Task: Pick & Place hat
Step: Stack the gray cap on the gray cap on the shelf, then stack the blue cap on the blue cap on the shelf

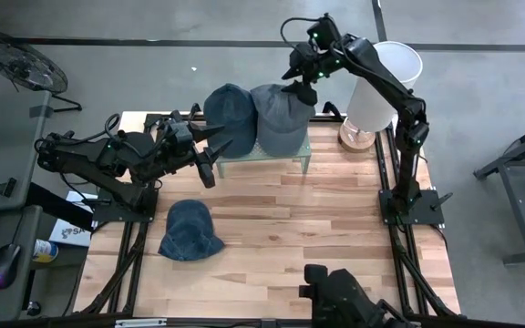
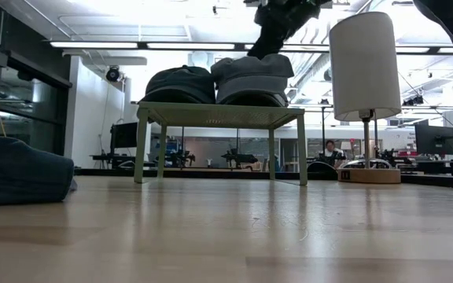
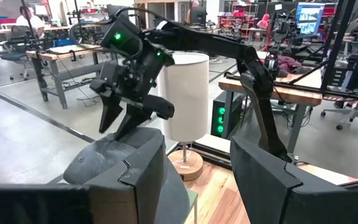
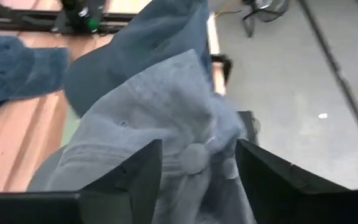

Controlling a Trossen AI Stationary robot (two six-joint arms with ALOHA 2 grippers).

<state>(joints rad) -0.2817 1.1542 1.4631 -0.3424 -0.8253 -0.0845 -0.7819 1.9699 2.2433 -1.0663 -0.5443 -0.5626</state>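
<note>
**Now watch the grey cap on the stand**

Now, start with the light wooden slat table [image 1: 335, 228], which carries everything: a small pale-green mesh stand [image 1: 292, 157] at the far side, a white cylindrical lamp on a round wooden base [image 1: 372, 87] beside it, and a dark blue denim hat [image 1: 190, 230] lying flat on the boards, well apart from the stand.

On the stand you have two hats side by side and touching: a dark navy cap [image 1: 229, 111] and a lighter grey cotton cap [image 1: 281, 117]. The low view shows both sitting on the stand's top, the grey one nearer the lamp.

Your right gripper [image 1: 303, 91] hangs just above the grey cap's far edge, fingers apart; in the left wrist view its tips look to be just off the crown or barely touching it. The right wrist view looks down past the spread fingers onto the cap's top button. Judged from that, the cap is placed, not held.

Your left gripper [image 1: 212, 150] waits near the stand's front edge beside the navy cap, fingers apart and empty.

The risks, as I judge them: a fingertip could snag the soft fabric as you lift away and drag the grey cap off the stand. A sideways exit could also nudge the lamp. The denim hat on the table is not yet picked.
</note>
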